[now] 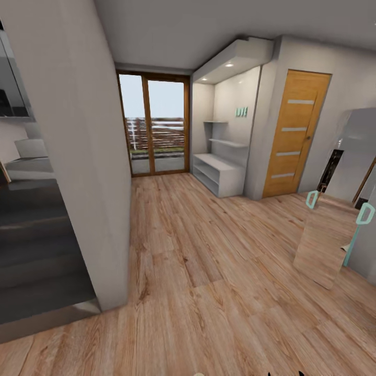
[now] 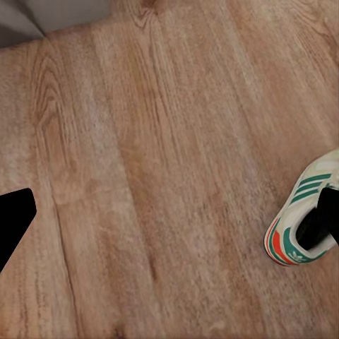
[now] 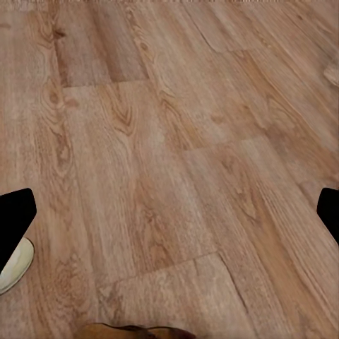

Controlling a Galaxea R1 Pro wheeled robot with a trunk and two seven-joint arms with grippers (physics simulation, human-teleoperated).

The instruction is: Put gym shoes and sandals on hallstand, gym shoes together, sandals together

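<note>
Of the robot's body, little was visible. In the left wrist view, the left gripper's fingers (image 2: 14,222) were flat, solid black shapes with a blunt angled tip. The right gripper's fingers (image 3: 15,215) looked the same: plain black, without markings, screws or cables visible.

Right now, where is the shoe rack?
In the head view the hallstand stands far down the corridor, right of the glass balcony door and left of the wooden door.
</note>
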